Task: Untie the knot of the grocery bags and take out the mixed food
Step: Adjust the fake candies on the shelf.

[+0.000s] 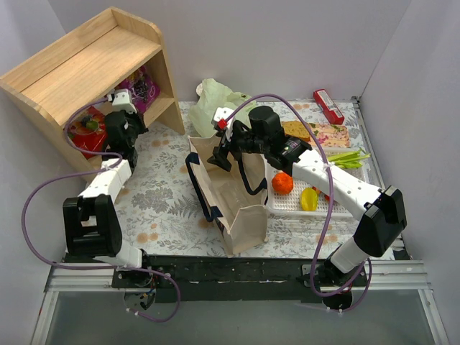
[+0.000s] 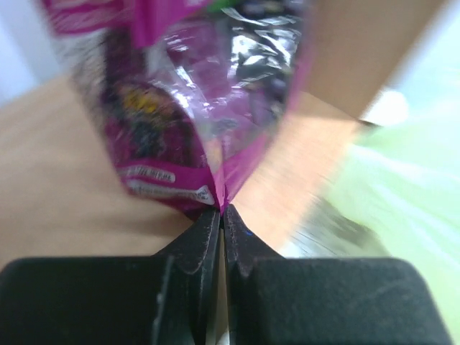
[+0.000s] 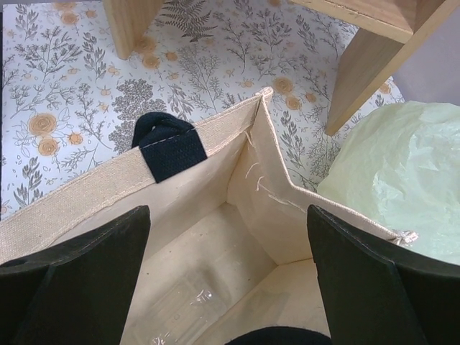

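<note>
Left gripper (image 2: 221,212) is pinched shut on the purple snack packet (image 2: 180,108) at the shelf (image 1: 93,65), right gripper (image 3: 228,215) hangs wide open over the tote (image 3: 86,190) with a bottle (image 3: 183,309) left inside, orange (image 1: 282,183) and pepper (image 1: 309,199) already in the basket (image 1: 284,208), green bag (image 3: 402,165) knot not visible.

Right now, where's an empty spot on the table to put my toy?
The flowery cloth is bare between the left arm and the canvas tote, and in front of the wooden shelf. The right side is crowded: the white basket is full of food.
</note>
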Controlling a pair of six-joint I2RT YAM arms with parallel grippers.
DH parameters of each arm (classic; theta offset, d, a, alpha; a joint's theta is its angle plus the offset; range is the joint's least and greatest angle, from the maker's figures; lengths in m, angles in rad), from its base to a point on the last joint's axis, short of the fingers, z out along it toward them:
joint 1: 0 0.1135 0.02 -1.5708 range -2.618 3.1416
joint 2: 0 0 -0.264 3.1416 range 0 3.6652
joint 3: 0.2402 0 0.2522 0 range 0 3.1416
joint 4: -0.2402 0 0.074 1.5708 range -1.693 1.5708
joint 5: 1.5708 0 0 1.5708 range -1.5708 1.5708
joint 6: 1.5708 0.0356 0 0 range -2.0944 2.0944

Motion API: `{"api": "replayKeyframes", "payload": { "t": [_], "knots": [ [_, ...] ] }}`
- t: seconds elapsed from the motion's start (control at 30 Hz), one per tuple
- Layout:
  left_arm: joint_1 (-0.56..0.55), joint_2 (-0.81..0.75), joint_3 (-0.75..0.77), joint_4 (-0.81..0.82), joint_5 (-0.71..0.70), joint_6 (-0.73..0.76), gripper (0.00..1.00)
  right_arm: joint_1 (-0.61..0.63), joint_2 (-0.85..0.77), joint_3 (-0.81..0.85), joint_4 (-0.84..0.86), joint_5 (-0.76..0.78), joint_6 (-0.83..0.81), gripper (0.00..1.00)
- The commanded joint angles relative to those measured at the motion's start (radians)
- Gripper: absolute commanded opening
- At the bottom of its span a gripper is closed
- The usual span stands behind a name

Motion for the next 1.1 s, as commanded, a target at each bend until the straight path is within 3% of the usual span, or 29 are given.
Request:
{"api": "replayKeyframes", "payload": {
  "t": [0.0, 0.17, 0.33, 0.5, 0.53, 0.67, 0.7, 0.77, 0.93, 1.07],
  "knots": [
    [0.002, -0.165, -0.039, -0.104, 0.267, -0.166, 0.00, 0.004, -0.006, 0.006, 0.049, -0.004, 0.009, 0.96],
    [0.000, -0.249, -0.094, -0.156, 0.416, -0.322, 0.00, 0.004, -0.011, -0.011, 0.069, -0.021, 0.024, 0.96],
    [0.004, -0.251, -0.105, -0.196, 0.388, -0.396, 0.00, 0.002, -0.013, -0.014, 0.074, -0.025, 0.032, 0.96],
    [0.002, -0.214, -0.044, -0.254, 0.203, -0.336, 0.00, 0.006, -0.017, -0.028, 0.072, -0.022, 0.033, 0.96],
    [0.002, -0.205, -0.013, -0.265, 0.124, -0.324, 0.02, 0.006, -0.022, -0.031, 0.074, -0.021, 0.033, 0.96],
    [0.001, -0.210, 0.028, -0.268, 0.034, -0.305, 0.13, 0.007, -0.028, -0.041, 0.076, -0.018, 0.033, 0.96],
    [0.002, -0.213, 0.032, -0.264, 0.037, -0.307, 0.22, 0.007, -0.026, -0.043, 0.077, -0.018, 0.033, 0.96],
    [0.000, -0.226, 0.038, -0.260, 0.077, -0.305, 0.30, 0.009, -0.025, -0.043, 0.080, -0.019, 0.033, 0.96],
    [-0.009, -0.252, 0.032, -0.300, 0.115, -0.275, 0.43, 0.009, -0.019, -0.043, 0.091, -0.028, 0.039, 0.96],
    [-0.024, -0.292, 0.019, -0.413, 0.140, -0.253, 0.47, 0.009, -0.022, -0.048, 0.094, -0.031, 0.042, 0.96]
  ]
}}
